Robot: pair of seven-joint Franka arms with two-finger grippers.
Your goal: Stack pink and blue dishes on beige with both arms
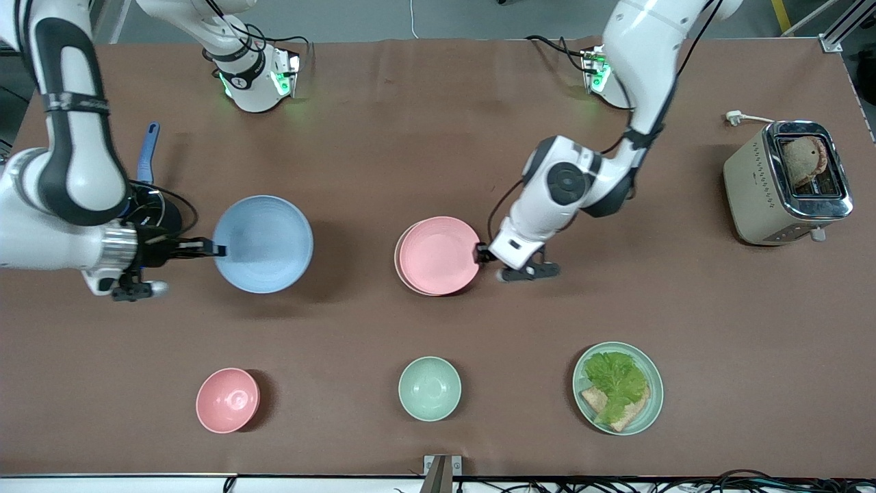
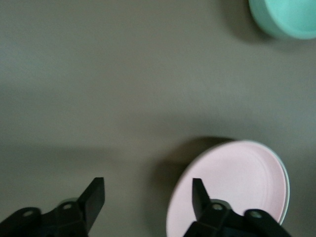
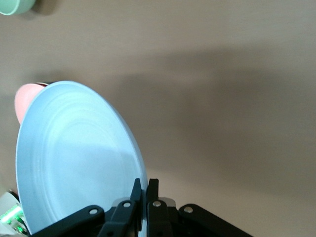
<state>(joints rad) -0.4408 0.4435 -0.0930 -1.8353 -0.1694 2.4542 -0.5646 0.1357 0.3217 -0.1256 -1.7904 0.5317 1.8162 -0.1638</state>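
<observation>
My right gripper (image 1: 217, 248) is shut on the rim of the light blue plate (image 1: 263, 244), which hangs tilted above the table toward the right arm's end. The right wrist view shows the jaws (image 3: 145, 183) pinching the blue plate's (image 3: 74, 158) edge. The pink plate (image 1: 439, 255) lies at the table's middle on the beige plate (image 1: 397, 260), of which only a thin rim shows. My left gripper (image 1: 483, 253) is open at the pink plate's edge. In the left wrist view the gripper (image 2: 148, 181) straddles the rim of the pink plate (image 2: 237, 182).
Near the front edge stand a small pink bowl (image 1: 228, 400), a mint bowl (image 1: 430, 388) and a mint plate (image 1: 653, 404) with lettuce and bread. A toaster (image 1: 753, 185) stands at the left arm's end. A blue-handled pan (image 1: 148, 154) lies under the right arm.
</observation>
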